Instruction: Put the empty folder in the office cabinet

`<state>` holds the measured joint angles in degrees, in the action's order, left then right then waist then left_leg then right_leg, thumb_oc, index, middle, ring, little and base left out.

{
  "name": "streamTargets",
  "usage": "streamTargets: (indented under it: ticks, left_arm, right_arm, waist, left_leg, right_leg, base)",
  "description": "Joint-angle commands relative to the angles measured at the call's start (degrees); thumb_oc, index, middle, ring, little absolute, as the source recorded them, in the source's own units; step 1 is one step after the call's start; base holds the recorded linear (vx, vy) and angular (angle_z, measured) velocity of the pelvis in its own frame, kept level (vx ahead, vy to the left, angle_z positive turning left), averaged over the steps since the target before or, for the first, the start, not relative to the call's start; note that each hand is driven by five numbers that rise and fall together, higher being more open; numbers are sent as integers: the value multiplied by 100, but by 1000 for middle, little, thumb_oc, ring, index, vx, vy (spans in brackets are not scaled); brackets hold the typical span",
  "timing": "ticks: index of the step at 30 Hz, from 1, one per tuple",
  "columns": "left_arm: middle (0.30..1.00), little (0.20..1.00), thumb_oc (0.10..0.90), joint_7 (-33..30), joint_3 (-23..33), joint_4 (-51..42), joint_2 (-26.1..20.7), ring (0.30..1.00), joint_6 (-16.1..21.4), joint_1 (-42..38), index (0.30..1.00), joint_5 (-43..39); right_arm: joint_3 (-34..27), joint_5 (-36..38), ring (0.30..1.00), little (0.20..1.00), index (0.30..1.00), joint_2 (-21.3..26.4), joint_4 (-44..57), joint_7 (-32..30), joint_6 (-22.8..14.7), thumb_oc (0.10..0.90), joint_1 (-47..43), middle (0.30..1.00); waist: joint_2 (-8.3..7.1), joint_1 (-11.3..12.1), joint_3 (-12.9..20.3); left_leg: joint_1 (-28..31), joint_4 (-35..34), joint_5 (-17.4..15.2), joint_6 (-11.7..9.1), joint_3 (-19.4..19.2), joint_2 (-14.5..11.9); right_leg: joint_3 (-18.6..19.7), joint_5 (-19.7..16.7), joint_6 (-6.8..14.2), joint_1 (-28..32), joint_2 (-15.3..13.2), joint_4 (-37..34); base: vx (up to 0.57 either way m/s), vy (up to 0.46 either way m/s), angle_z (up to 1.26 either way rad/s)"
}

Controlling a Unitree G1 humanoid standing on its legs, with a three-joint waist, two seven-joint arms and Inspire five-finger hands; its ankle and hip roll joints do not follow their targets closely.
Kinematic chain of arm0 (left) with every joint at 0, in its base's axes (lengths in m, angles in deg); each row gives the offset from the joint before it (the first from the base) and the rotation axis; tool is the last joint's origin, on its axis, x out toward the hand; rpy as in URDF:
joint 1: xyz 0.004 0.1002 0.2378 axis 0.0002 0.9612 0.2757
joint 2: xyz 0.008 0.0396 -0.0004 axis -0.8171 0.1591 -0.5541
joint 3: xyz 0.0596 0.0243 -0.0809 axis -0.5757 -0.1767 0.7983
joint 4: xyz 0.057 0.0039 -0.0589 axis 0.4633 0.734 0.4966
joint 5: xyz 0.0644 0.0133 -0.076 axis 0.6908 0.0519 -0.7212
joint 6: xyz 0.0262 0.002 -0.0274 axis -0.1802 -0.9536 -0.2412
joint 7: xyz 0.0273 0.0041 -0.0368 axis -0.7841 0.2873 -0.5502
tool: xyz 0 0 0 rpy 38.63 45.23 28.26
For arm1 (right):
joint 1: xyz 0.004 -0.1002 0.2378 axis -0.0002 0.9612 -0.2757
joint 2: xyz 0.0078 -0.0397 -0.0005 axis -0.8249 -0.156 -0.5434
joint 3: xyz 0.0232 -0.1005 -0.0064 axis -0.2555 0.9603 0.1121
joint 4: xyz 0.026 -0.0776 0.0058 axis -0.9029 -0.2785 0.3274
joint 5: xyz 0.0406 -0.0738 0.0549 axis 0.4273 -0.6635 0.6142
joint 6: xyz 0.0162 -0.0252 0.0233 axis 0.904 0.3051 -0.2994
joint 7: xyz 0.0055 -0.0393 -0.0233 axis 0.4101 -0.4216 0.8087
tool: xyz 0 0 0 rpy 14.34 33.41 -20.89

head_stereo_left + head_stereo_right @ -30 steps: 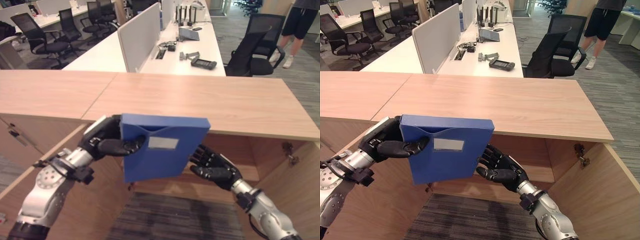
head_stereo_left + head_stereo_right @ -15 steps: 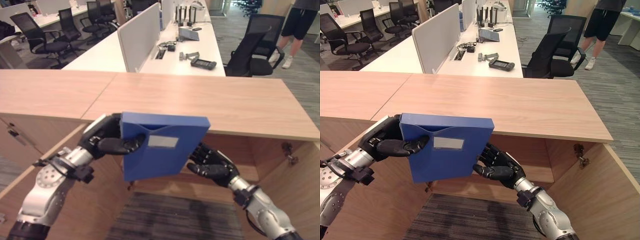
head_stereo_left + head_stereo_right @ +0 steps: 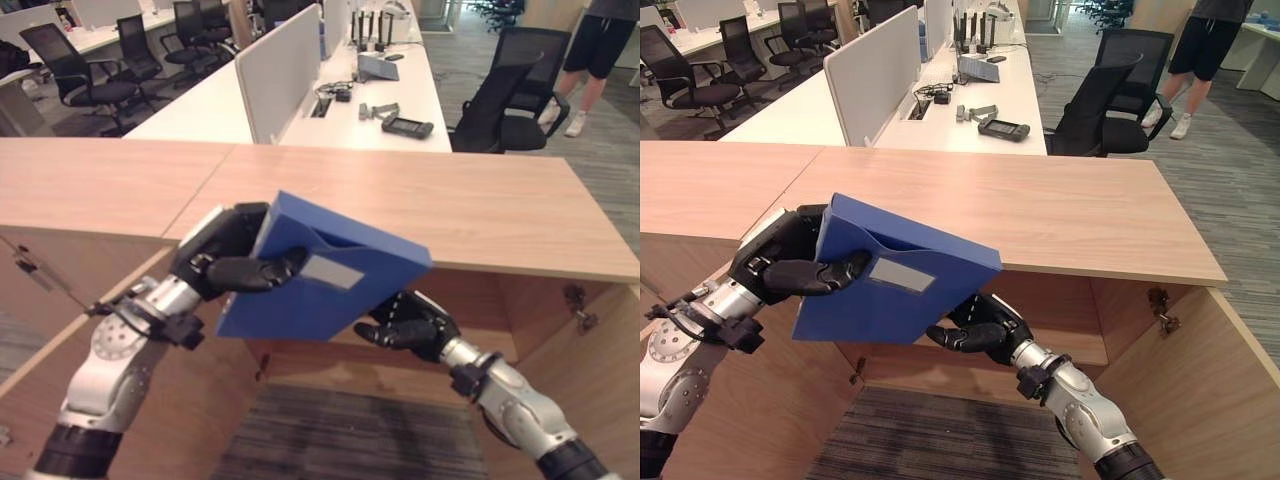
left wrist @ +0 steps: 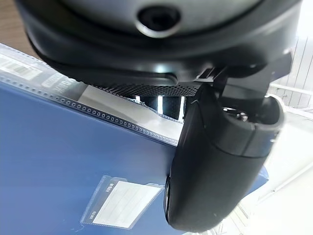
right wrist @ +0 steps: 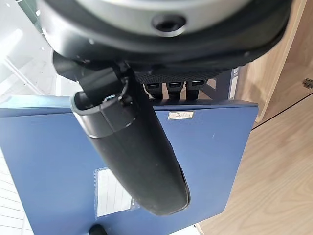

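Change: folder (image 3: 322,285) tipped since the earlier frame, from near upright to slanting; its left end is now raised, its right corner dropped toward lower right.
Folder: blue, grey label on its face, held mid-frame in front of the cabinet (image 3: 520,320), partly over the front edge of the wooden cabinet top (image 3: 480,205).
Left hand (image 3: 225,262): lower left of centre, thumb curled across the folder's face, fingers wrapped behind its left edge; gripping it.
Right hand (image 3: 975,328): below the folder's lower right, thumb and fingers spread open at its underside edge; right wrist view shows the thumb laid on the blue face.
Cabinet: open below the top, door (image 3: 600,390) swung out at lower right.
Background: desk (image 3: 370,110) with divider, office chairs (image 3: 505,95), a person (image 3: 590,50) at upper right.
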<state>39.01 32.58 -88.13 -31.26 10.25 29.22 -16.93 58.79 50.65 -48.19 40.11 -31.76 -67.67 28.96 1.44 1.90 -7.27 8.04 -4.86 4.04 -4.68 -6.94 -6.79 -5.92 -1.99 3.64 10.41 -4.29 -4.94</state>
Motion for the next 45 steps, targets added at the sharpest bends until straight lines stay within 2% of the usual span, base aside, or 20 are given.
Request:
streamTargets:
  ticks: [1,5,6,11,27,38,41,45]
  left_arm:
    - [300,300,400,228,-803,-508,363,300,355,-1029,300,-550]
    - [300,300,400,304,-792,-598,371,300,312,-982,300,-525]
    - [300,300,400,294,-700,-609,381,300,311,-944,300,-507]
    - [300,300,400,226,-520,-535,484,300,320,-852,300,-513]
    - [300,300,400,163,-90,-506,671,300,333,-618,300,-531]
    - [300,300,400,183,-8,-496,696,300,345,-572,300,-488]
    - [300,300,400,162,-31,-485,737,300,356,-582,300,-508]
    - [300,300,400,99,-146,-440,925,300,394,-668,300,-536]
  right_arm:
    - [525,344,900,900,900,-903,1561,923,-633,800,-1509,900]
    - [354,209,900,900,900,-771,1239,862,-655,800,-1409,900]
    - [33,212,900,900,900,-756,933,714,-773,800,-1310,900]
    - [-476,265,900,900,900,-843,704,526,-964,800,-1215,900]
    - [-1460,354,900,900,900,-911,89,142,-1232,800,-1159,900]
    - [-1712,342,900,900,900,-923,88,84,-1270,800,-1214,900]
    - [-1593,358,900,900,900,-988,237,118,-1249,800,-1234,900]
    - [-1117,329,900,900,900,-1128,620,269,-1147,800,-1350,900]
  waist:
    - [-41,-49,283]
    - [-50,-48,288]
    - [-49,-48,305]
    - [-55,-45,332]
    - [-55,-20,360]
    - [-54,4,366]
    - [-50,-3,362]
    - [-47,-6,347]
  left_leg:
    - [225,-14,-418,-209,84,-265]
    - [217,-14,-424,-207,109,-266]
    - [217,-14,-435,-199,128,-253]
    - [222,-14,-449,-193,168,-246]
    - [235,-14,-486,-180,224,-230]
    - [226,-14,-498,-168,241,-211]
    - [231,-14,-497,-168,233,-213]
    - [234,-14,-492,-168,215,-215]
  right_leg:
    - [-41,537,474,-4,-404,317]
    - [-53,536,478,-1,-409,312]
    - [-71,541,484,16,-412,309]
    - [-91,564,483,43,-415,307]
    - [-131,596,474,82,-402,304]
    - [-147,599,483,88,-399,304]
    - [-139,602,479,88,-400,313]
    - [-122,590,475,65,-403,326]
  base:
    - [0,0,0]
    - [0,0,0]
    - [0,0,0]
    - [2,-1,1]
    - [3,-2,2]
    - [0,-5,2]
    - [0,0,0]
    - [0,0,0]
